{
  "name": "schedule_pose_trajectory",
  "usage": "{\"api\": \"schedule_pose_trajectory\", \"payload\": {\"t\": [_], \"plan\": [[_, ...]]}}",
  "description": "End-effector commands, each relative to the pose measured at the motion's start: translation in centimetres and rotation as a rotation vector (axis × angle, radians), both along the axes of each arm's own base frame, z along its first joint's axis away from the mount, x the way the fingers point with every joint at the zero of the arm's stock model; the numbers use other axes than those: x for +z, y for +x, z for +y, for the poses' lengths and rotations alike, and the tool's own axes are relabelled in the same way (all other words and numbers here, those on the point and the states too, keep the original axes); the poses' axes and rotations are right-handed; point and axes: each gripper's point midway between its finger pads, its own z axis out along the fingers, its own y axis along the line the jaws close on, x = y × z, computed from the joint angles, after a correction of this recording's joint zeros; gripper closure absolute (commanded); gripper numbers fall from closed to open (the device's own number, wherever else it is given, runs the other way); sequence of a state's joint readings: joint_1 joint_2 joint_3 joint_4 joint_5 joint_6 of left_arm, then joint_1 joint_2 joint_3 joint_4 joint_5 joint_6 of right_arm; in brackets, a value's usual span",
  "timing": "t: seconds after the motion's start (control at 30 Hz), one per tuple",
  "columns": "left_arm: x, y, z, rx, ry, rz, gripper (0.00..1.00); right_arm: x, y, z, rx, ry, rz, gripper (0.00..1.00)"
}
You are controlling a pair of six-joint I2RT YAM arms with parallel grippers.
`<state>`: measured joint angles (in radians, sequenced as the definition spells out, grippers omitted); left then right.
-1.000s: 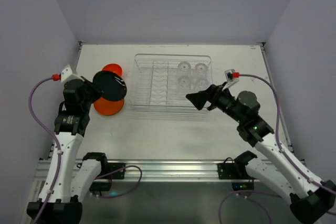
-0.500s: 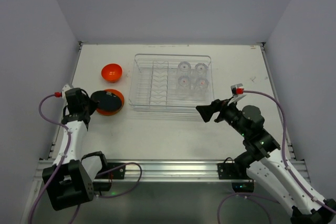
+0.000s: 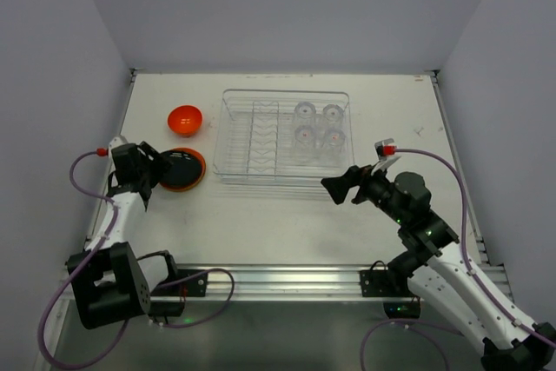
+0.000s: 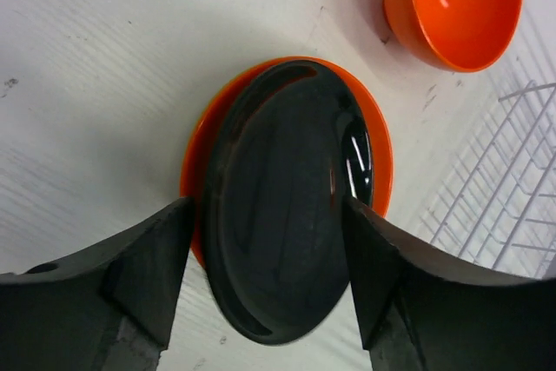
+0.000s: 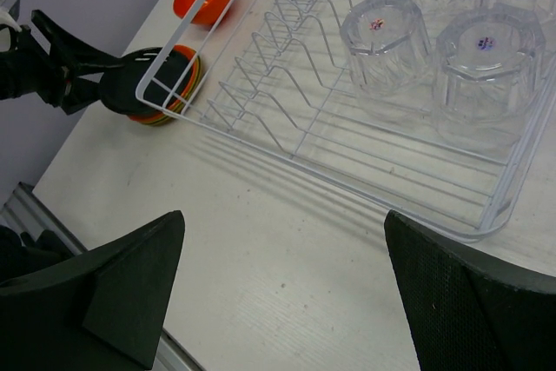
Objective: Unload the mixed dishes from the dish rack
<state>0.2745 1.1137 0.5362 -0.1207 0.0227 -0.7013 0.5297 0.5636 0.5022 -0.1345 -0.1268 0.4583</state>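
Left tool (image 4: 268, 223): fingers spread either side of a glossy round black plate (image 4: 278, 154), which lies tilted on a red-orange round plate (image 4: 375, 154) at the top view's left. Right tool (image 3: 334, 187): spread wide, gripping nothing, just below the white wire dish rack (image 3: 261, 141) holding four clear ribbed tumblers (image 3: 305, 135).

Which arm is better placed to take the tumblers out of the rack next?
Right. Its open pincer sits at the dish rack's near right corner, close to the tumblers; the left pincer is over by the black plate.
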Motion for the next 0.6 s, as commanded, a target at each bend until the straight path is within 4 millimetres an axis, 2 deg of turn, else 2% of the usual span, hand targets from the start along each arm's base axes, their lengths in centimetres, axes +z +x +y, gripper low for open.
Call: {"api": "schedule_pose_trajectory", "payload": {"t": [0.0, 0.1, 0.23, 0.33, 0.37, 0.4, 0.47, 0.53, 0.57], "plan": [[2.4, 1.3, 0.2, -0.049, 0.085, -0.075, 0.24, 1.1, 0.2, 0.4, 0.02, 0.013, -0.048, 0.01], [3.6, 1.8, -0.7, -0.068, 0.162, -0.072, 0.0, 0.5, 0.2, 0.2, 0.009, -0.001, -0.024, 0.01], [3.2, 1.8, -1.5, -0.064, 0.229, 0.009, 0.0, -0.4, 0.8, -0.3, -0.034, -0.027, 0.017, 0.01], [2.9, 1.6, -0.5, -0.022, 0.256, 0.057, 0.0, 0.6, 1.1, 0.0, -0.033, -0.016, 0.024, 0.01], [2.4, 0.9, -0.1, -0.011, 0.269, 0.111, 0.0, 0.4, 1.2, 0.1, -0.034, -0.019, 0.04, 0.01], [3.3, 1.1, 0.0, 0.001, 0.274, 0.117, 0.0, 0.2, 1.4, 0.0, -0.048, -0.019, 0.051, 0.01], [3.6, 0.5, 0.1, 0.001, 0.285, 0.146, 0.0, -0.1, 1.9, -0.4, -0.098, -0.002, 0.087, 0.01], [4.9, 0.3, -0.2, -0.013, 0.283, 0.126, 0.0, -0.2, 2.4, -1.2, -0.171, -0.004, 0.121, 0.01], [6.4, 0.2, -0.4, -0.022, 0.286, 0.087, 0.0, -1.0, 2.5, -1.7, -0.204, -0.025, 0.159, 0.01]]}}
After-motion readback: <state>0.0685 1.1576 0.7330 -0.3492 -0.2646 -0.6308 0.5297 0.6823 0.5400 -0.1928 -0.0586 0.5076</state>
